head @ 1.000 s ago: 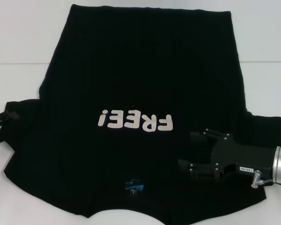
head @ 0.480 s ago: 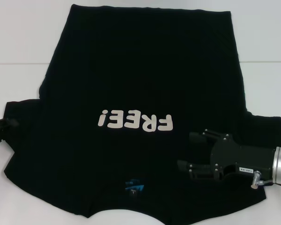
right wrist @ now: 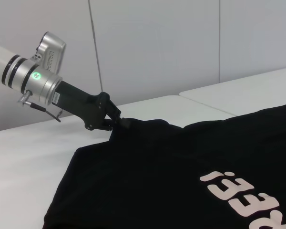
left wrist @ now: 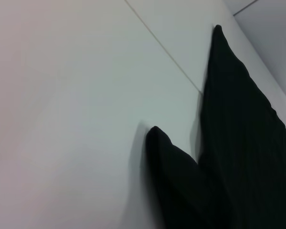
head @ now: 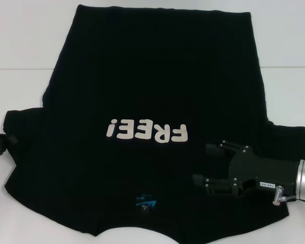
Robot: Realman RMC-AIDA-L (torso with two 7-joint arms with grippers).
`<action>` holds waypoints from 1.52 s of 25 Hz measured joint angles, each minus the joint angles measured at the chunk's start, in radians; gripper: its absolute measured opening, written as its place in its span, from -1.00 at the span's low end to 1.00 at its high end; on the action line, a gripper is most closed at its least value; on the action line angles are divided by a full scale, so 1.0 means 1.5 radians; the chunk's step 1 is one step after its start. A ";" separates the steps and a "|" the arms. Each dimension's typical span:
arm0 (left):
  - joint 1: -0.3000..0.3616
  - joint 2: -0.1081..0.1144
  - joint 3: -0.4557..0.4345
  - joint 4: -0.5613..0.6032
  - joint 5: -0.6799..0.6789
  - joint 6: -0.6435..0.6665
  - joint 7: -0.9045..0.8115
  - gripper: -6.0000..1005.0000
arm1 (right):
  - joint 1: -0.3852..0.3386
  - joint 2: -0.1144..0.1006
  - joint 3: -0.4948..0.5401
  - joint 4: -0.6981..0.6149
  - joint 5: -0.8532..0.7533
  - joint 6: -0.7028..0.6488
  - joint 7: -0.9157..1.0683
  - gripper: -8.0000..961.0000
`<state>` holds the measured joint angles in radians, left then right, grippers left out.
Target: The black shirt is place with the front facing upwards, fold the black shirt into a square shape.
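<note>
On white table [head: 20,46]: black shirt [head: 157,81] lying flat, limp, light.
Left gripper [right wrist: 115,121] is pinching the left sleeve edge; right gripper [head: 206,165], jaws apart, is hovering over the right shoulder.

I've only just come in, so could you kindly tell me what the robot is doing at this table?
A large black short-sleeved cloth T-shirt with cream "FREE!" lettering lies spread front-up on the white table, not yet folded. The left gripper is at the edge of the shirt's sleeve on the robot's left, with its fingers closed on the cloth there. The right gripper is over the shirt near the other sleeve, fingers apart.
</note>
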<state>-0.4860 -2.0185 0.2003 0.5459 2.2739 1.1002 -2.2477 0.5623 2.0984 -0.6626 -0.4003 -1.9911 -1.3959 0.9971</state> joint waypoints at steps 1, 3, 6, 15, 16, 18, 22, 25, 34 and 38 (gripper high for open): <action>0.000 0.000 0.001 -0.001 0.000 0.000 0.002 -0.69 | 0.000 0.000 0.000 0.000 0.000 0.000 0.000 0.91; -0.001 0.000 0.001 -0.002 -0.001 0.000 0.005 -0.75 | -0.001 0.000 0.000 0.000 0.000 -0.001 0.000 0.91; -0.001 -0.001 -0.002 -0.002 -0.006 -0.001 0.009 -0.84 | -0.001 0.000 0.000 0.000 0.000 -0.002 0.000 0.91; -0.007 0.009 -0.004 0.041 -0.036 0.002 0.010 -0.93 | 0.000 0.000 0.000 0.000 0.002 -0.002 0.000 0.91; -0.011 0.011 -0.003 0.047 -0.036 0.003 0.009 -0.93 | 0.000 0.000 0.000 0.000 0.002 -0.002 0.000 0.91; -0.016 0.014 -0.002 0.051 -0.036 0.002 0.008 -0.93 | 0.000 0.000 0.000 0.000 0.002 -0.002 0.000 0.91; -0.027 0.024 -0.003 0.055 -0.035 0.000 0.007 -0.93 | 0.001 0.000 0.001 0.000 0.004 -0.002 0.000 0.91; -0.035 0.028 0.001 0.057 -0.032 0.005 0.001 -0.93 | 0.002 0.000 0.001 0.000 0.008 -0.002 0.000 0.91; -0.054 0.031 0.006 0.055 -0.036 0.025 -0.013 -0.93 | 0.002 0.000 0.001 0.000 0.009 0.000 0.000 0.91; -0.064 0.030 0.013 0.045 -0.036 0.036 -0.033 -0.93 | 0.002 0.000 0.001 0.000 0.009 0.001 0.000 0.91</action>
<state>-0.5825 -1.9736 0.2205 0.6135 2.2199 1.1549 -2.2968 0.5656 2.0984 -0.6611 -0.4004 -1.9770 -1.3945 0.9971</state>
